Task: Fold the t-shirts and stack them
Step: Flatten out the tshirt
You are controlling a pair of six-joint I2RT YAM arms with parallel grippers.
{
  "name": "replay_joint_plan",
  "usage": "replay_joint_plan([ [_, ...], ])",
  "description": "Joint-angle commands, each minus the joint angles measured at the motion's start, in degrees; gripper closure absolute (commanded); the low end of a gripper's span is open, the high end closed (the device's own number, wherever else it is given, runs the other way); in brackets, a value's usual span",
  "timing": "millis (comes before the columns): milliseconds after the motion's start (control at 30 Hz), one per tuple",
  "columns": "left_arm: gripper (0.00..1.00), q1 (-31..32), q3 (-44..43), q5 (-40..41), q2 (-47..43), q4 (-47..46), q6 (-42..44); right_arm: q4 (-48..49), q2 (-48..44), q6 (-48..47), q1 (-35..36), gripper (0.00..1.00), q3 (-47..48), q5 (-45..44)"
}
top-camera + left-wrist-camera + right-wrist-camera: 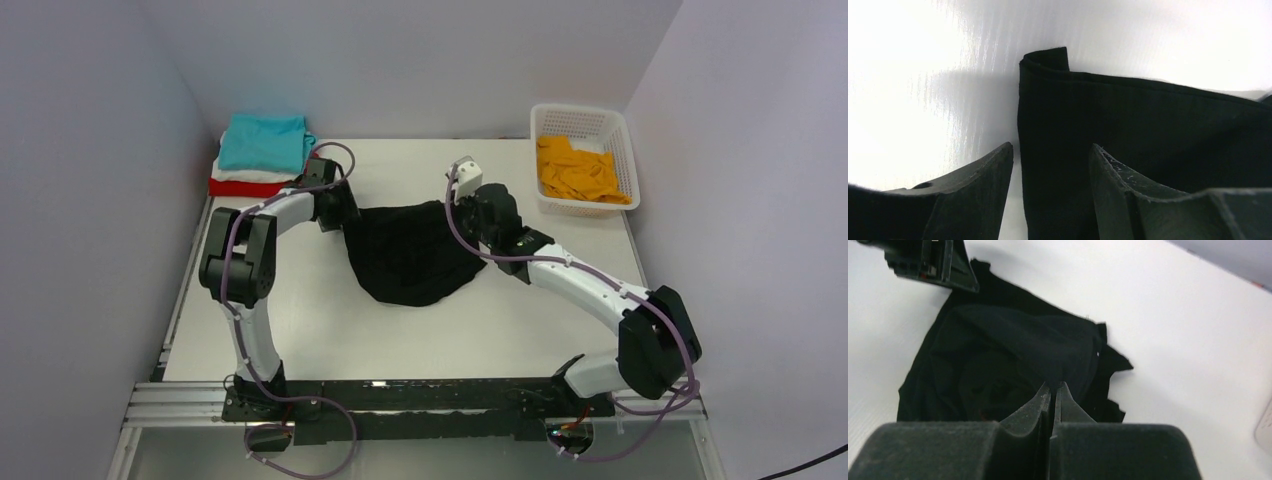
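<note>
– In the middle of the table (400, 330), what is that dark thing?

– That is the black t-shirt (410, 260). It lies in a loose heap, not folded. Its far edge runs from one claw to the other.

– Where is the left claw (1050, 146)?

– At the far left corner of the black t-shirt. Its two fingers (978, 180) stand apart, about half wide. The left edge of the cloth lies between them, and one finger is over the bare table. The fingers are not pressing the cloth.

– And the right claw (1053, 386)?

– It is at the far right corner of the black t-shirt. Its fingers are pressed tight together, with a bit of the black cloth pinched at the tips.

– Where are the other shirts?

– In the far left corner there is a neat pile. The teal t-shirt (262, 143) is on top, the white t-shirt (245, 175) is under it, and the red t-shirt (240, 188) is at the bottom.

– Is there one more?

– Yes. The orange t-shirt (580, 172) lies crumpled in the white basket (580, 107) at the far right, well apart from the pile.
</note>
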State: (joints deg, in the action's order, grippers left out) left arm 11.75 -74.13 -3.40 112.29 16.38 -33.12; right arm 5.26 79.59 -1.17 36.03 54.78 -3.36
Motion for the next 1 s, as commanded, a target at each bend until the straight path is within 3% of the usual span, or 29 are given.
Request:
replay_joint_plan([
  [0,0.39,1.8,-1.5,3.2,3.3,5.5,0.4,4.2,-3.7,2.8,-0.1,1.00,-3.2,0.3],
  [200,0.63,5.0,-5.0,2.9,6.2,5.5,-0.9,4.0,-5.8,3.6,-0.3,1.00,-4.8,-3.9],
  [233,0.74,5.7,-6.0,3.2,6.7,6.3,-1.0,3.8,-5.9,3.9,-0.3,1.00,-4.7,-5.0],
  [267,0.92,6.3,-6.9,5.4,7.1,7.0,-1.1,3.6,-6.1,4.2,-0.5,1.00,-4.8,-6.1],
  [300,1.00,6.8,-7.7,6.4,7.5,7.6,-1.0,3.6,-6.5,4.6,-0.6,1.00,-4.9,-7.0],
  [433,1.00,7.0,-9.0,8.5,4.3,9.6,0.7,2.3,-8.5,5.9,-3.1,1.00,-4.4,-11.4],
  [567,1.00,7.0,-3.8,16.1,-8.4,8.9,2.5,-2.1,-12.1,6.7,-6.6,1.00,-1.9,-15.1],
  [767,1.00,7.0,5.3,24.2,-34.1,5.7,4.8,-7.5,-21.0,7.0,-10.3,1.00,0.8,-8.5],
  [967,1.00,7.0,8.5,28.5,-57.7,3.1,8.1,-7.2,-29.9,3.1,-10.9,1.00,5.6,-0.2],
])
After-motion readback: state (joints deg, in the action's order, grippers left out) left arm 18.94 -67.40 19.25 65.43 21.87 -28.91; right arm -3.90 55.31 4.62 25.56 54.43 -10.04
